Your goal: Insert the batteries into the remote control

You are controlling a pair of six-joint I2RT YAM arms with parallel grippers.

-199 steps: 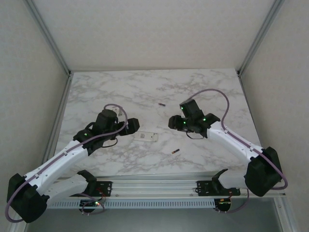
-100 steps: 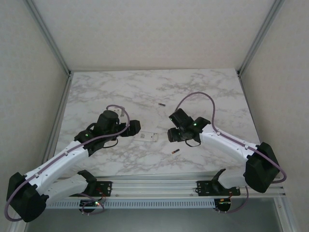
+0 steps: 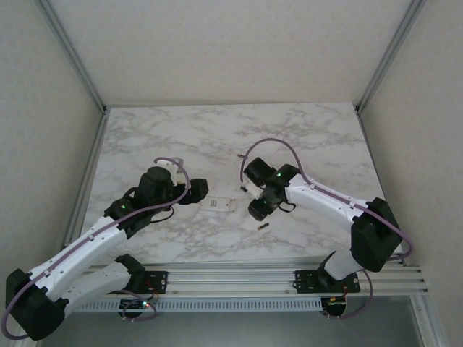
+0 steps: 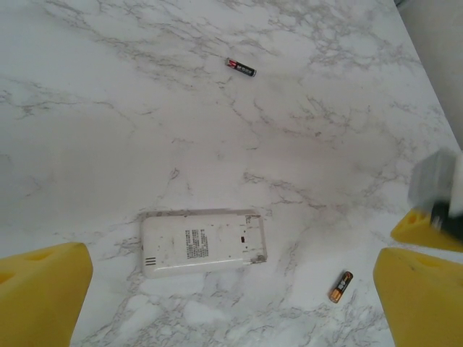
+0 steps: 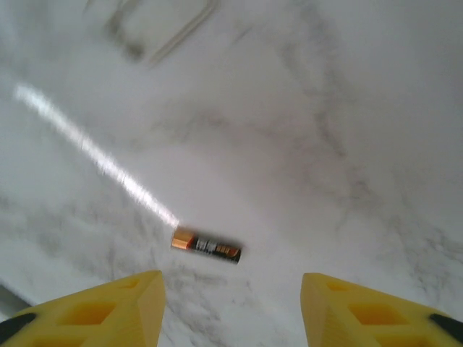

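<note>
The white remote control [image 3: 219, 205] lies flat with its label side up [image 4: 202, 242], just ahead of my left gripper [image 3: 199, 189]. That gripper [image 4: 231, 307] is open, its yellow fingers [image 4: 40, 296] wide apart and nothing between them. A copper-ended battery [image 3: 262, 227] lies right of the remote [image 4: 340, 286]. My right gripper [image 3: 256, 212] hovers close above it, open and empty [image 5: 231, 311], with the battery [image 5: 206, 248] on the marble just ahead of its fingertips. A dark battery with a red band [image 4: 240, 67] lies farther back.
The marble table [image 3: 325, 137] has free room at the back and on both sides. Metal frame posts [image 3: 87, 79] run along its edges, and a rail [image 3: 231, 278] crosses the near edge. The right arm's purple cable [image 3: 264, 142] loops over the middle.
My right arm has swung toward the near edge, bringing its gripper from behind the remote's right side down over the copper-ended battery. The left arm has hardly moved.
</note>
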